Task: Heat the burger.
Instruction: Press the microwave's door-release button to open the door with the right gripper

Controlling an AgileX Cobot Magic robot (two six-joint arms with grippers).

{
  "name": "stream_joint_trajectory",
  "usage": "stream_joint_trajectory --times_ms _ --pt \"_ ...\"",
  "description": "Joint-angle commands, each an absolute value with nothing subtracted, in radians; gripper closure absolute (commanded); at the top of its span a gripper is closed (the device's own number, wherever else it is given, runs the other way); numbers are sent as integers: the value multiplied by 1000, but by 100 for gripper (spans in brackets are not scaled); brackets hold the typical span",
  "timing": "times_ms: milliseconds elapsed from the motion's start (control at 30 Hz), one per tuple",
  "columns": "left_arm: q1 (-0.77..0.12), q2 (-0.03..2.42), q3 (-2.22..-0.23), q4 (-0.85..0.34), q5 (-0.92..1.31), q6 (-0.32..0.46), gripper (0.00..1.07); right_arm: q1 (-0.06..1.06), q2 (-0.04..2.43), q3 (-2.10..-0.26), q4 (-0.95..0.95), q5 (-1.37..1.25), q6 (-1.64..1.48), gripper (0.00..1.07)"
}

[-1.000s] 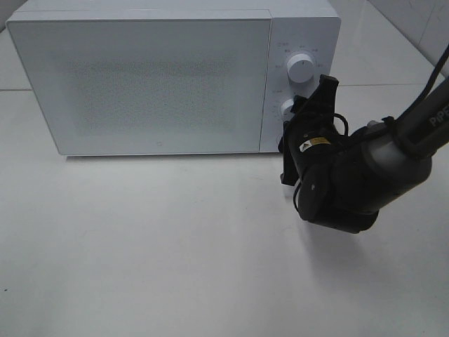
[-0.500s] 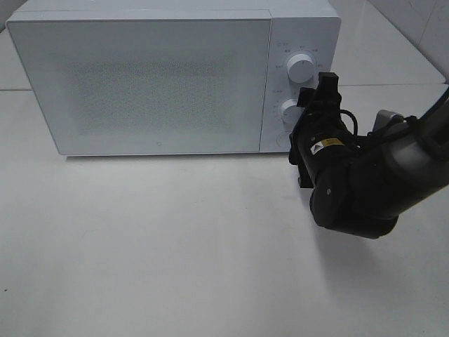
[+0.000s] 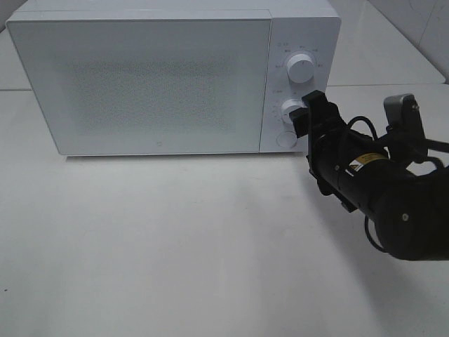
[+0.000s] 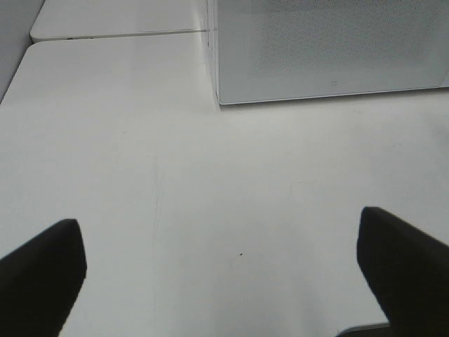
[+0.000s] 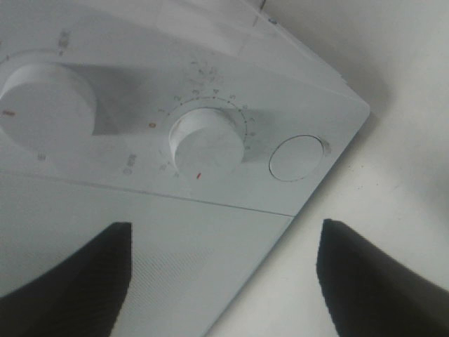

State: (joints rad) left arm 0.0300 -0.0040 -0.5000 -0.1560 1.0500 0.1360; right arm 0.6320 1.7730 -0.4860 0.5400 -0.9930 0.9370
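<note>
The burger is out of view. The white microwave [image 3: 161, 77] stands at the back of the table with its door closed. My right gripper [image 3: 309, 114] hovers just in front of the lower dial [image 3: 289, 109], apart from it, jaws open and empty. In the right wrist view the right gripper [image 5: 224, 228] frames the lower dial [image 5: 207, 138], with the round door button [image 5: 298, 158] beside it and the upper dial [image 5: 45, 105] further off. My left gripper [image 4: 217, 225] is open and empty above bare table, facing the microwave's corner [image 4: 323, 49]; it does not show in the exterior view.
The upper dial [image 3: 301, 68] and round button [image 3: 285, 139] sit on the microwave's right panel. White tabletop [image 3: 175, 246] stretches in front of the microwave. A seam between table slabs [image 4: 119, 33] runs behind the left side.
My right gripper has opened off the lower dial and drawn back to the right, its wrist swinging down and away from the panel. The left gripper has not moved.
</note>
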Motion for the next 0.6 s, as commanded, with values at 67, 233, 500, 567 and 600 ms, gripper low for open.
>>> stream_joint_trajectory --times_ms 67,233,500,567,600 --pt "33 -30 -497 -156 1039 129 6 629 1682 -484 505 -836 683 33" --pt "33 -30 -497 -156 1039 129 6 629 1566 -484 505 -630 347 29" --pt "33 -30 -497 -156 1039 129 6 625 1459 -554 502 -272 -71 31" --pt "33 -30 -497 -156 1039 129 6 604 1450 -594 492 -175 -116 31" --pt "33 -30 -497 -156 1039 129 6 589 1446 -615 477 -115 -131 31"
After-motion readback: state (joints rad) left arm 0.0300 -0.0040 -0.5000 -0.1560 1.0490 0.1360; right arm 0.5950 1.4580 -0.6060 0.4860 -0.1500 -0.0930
